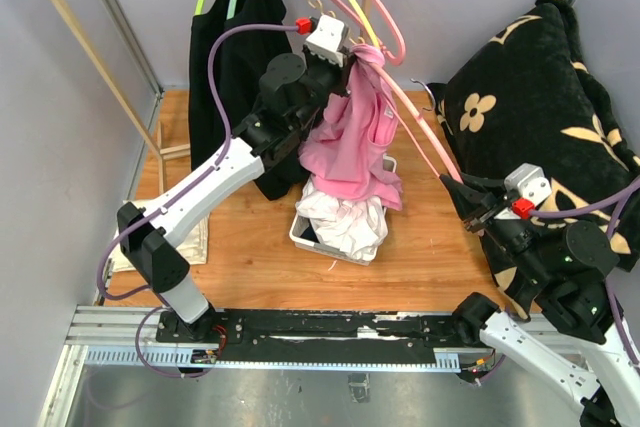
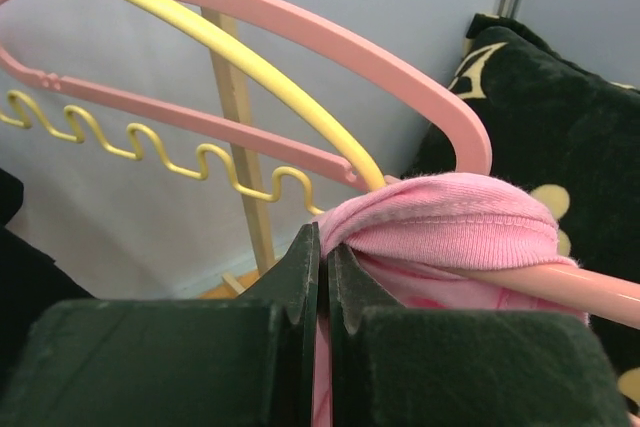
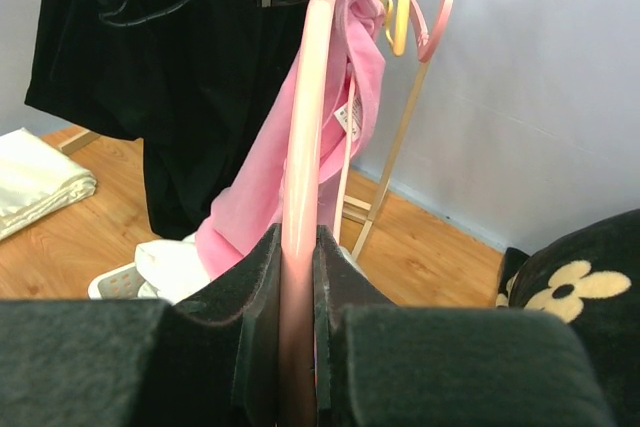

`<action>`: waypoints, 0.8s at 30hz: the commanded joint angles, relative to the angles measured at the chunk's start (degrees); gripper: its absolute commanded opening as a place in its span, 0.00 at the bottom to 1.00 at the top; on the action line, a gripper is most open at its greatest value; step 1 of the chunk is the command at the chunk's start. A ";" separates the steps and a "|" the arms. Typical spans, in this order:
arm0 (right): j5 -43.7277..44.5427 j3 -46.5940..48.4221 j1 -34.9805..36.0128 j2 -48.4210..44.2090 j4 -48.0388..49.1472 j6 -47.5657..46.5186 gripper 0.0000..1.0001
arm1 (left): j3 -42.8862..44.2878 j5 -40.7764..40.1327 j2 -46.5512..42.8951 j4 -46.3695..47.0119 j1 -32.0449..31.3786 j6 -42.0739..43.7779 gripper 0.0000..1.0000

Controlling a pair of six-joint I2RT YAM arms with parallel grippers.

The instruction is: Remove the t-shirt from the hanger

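Note:
A pink t-shirt hangs bunched on one end of a pink hanger that slants down to the right. My left gripper is shut on the shirt's collar where it wraps the hanger bar. My right gripper is shut on the hanger's lower end. The shirt shows behind the bar in the right wrist view.
A white basket with white cloth stands under the shirt. A black garment hangs on the wooden rack at the back left. Yellow and pink empty hangers hang there. A black flowered blanket lies right. Folded cloth lies left.

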 commanded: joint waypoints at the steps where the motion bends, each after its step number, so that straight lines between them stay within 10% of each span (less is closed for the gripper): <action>1: -1.40 2.51 0.56 -1.72 -3.04 -1.17 0.01 | 6.21 -3.48 -0.29 2.17 2.71 1.43 0.00; 12: 4.98 2.07 0.56 0.75 -1.78 -0.07 0.01 | 1.60 11.74 -8.09 0.53 2.73 -2.17 0.27; 24: 5.32 1.90 0.56 0.88 -0.73 1.11 0.01 | -0.90 15.08 -10.86 -1.16 2.73 -2.66 0.01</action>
